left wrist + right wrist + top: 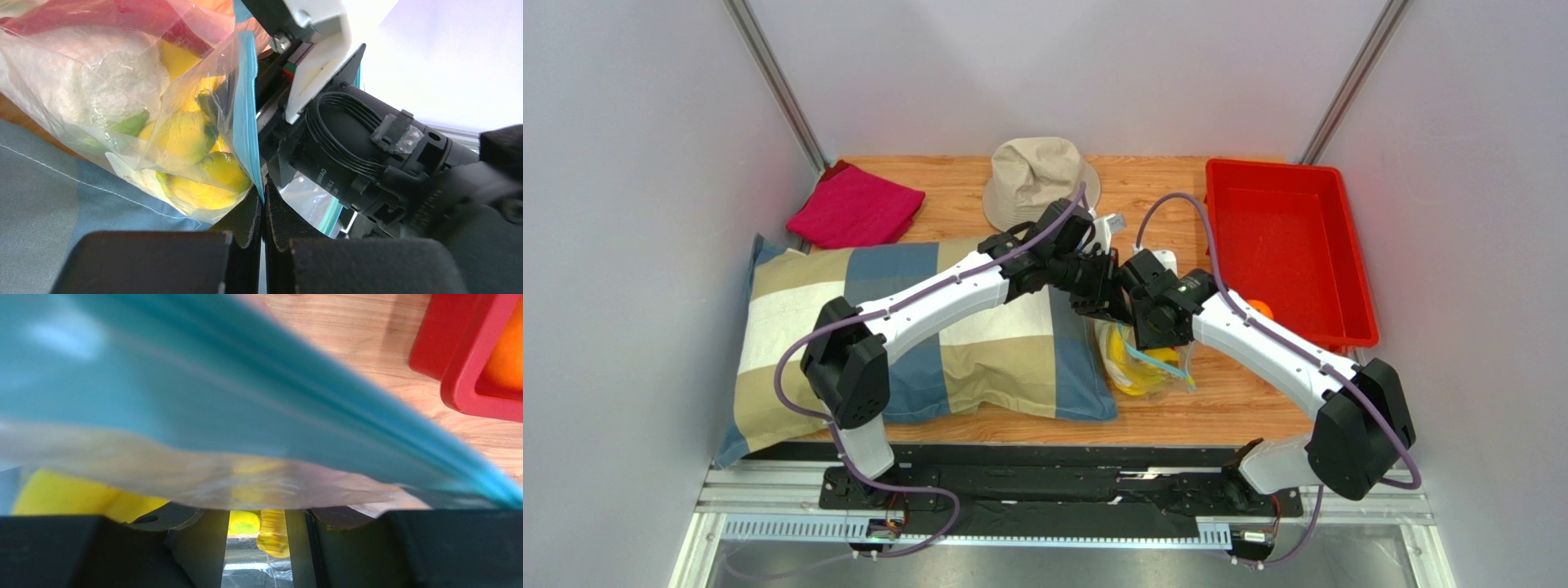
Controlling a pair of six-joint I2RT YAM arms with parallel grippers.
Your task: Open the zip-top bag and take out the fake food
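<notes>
The zip-top bag [1146,365] lies on the wood just right of the pillow. Its clear film shows the fake food [184,141] inside: yellow fruits, a white-and-green cauliflower [92,86] and a red pepper piece [141,18]. My left gripper [263,199] is shut on the bag's light blue zip strip [245,110] and holds that edge up. The right gripper [264,542] is pushed in at the bag's mouth with its jaws apart. The other blue strip [258,386] drapes across just above its fingers [196,545], and yellow food shows through the gap. An orange [1257,306] sits in the red tray.
A checked pillow [928,331] fills the left of the table. The red tray [1290,245] stands at the right, a beige hat [1036,172] at the back centre and a folded red cloth [854,206] at the back left. Both wrists crowd together over the bag.
</notes>
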